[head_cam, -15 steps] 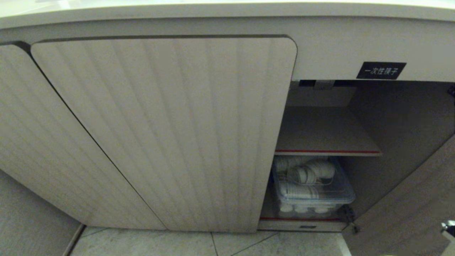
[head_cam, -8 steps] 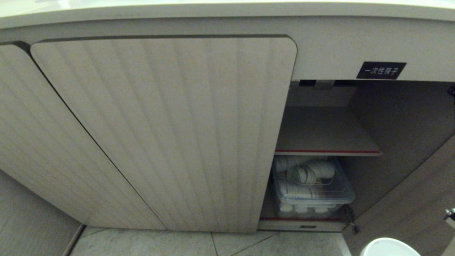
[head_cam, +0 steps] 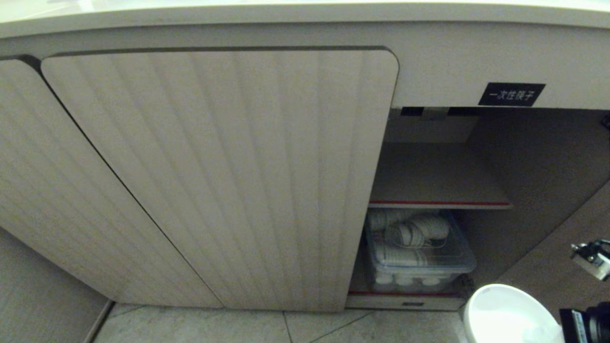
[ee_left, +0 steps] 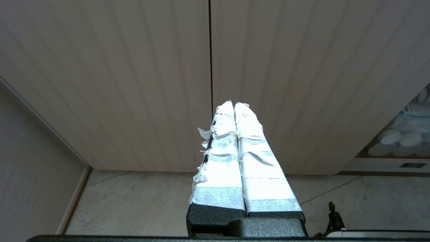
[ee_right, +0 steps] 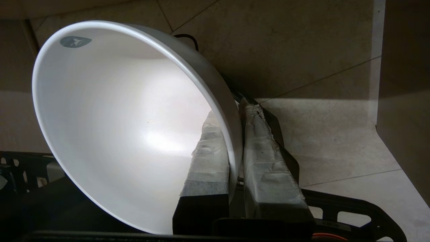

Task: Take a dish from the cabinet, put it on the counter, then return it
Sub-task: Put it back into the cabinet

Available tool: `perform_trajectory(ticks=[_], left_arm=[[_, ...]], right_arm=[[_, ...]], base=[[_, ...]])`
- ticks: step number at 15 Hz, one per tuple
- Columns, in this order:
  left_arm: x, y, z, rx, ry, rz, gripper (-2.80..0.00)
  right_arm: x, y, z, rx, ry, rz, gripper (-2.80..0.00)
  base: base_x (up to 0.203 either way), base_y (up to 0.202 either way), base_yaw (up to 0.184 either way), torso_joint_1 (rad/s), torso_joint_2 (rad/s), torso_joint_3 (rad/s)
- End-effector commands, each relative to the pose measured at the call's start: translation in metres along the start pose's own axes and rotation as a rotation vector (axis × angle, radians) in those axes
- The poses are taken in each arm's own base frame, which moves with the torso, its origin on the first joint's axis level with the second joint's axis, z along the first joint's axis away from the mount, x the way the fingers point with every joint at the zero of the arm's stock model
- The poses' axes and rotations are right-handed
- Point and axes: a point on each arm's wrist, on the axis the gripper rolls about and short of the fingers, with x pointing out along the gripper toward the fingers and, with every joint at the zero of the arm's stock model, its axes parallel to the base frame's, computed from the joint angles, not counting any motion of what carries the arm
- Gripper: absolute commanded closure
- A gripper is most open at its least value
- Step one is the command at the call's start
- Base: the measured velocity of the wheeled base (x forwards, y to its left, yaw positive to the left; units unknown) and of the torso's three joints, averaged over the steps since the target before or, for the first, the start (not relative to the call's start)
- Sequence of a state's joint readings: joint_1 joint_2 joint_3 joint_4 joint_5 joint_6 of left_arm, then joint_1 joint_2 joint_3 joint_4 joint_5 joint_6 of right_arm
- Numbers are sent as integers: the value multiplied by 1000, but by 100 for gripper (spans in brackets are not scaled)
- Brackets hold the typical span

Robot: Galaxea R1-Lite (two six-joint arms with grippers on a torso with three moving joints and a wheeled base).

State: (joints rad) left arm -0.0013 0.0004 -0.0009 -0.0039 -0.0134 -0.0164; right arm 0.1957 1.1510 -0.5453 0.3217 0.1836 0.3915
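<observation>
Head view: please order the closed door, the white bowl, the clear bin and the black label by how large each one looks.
1. Closed door
2. and 3. Clear bin and bowl: alike; the bowl is partly cut off and nearer the camera, so no ranking.
4. Black label

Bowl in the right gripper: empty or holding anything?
Empty. The right wrist view looks straight into the bowl: bare white inside, only a small grey mark near the rim. The right gripper pinches its wall.

Pale tiled floor (head_cam: 238,326), dim light.
</observation>
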Motion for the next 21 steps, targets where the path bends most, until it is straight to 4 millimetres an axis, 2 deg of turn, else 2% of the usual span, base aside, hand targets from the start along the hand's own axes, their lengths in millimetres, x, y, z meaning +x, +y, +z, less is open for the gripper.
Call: perform_trajectory(ticks=[1, 7, 11, 21], left_arm=[[0, 0, 0, 0, -2, -1, 0], [0, 0, 0, 0, -1, 0, 0], [0, 0, 0, 0, -2, 0, 0], [0, 0, 0, 0, 0, 0, 0]], right_arm=[[13, 3, 14, 13, 48, -18, 0], [45, 13, 51, 114, 47, -18, 0], [58, 18, 69, 151, 34, -12, 0], [71, 23, 90, 344, -6, -52, 0]], base=[[0, 0, 0, 0, 0, 0], [0, 0, 0, 0, 0, 0], [0, 0, 0, 0, 0, 0], [0, 0, 0, 0, 0, 0]])
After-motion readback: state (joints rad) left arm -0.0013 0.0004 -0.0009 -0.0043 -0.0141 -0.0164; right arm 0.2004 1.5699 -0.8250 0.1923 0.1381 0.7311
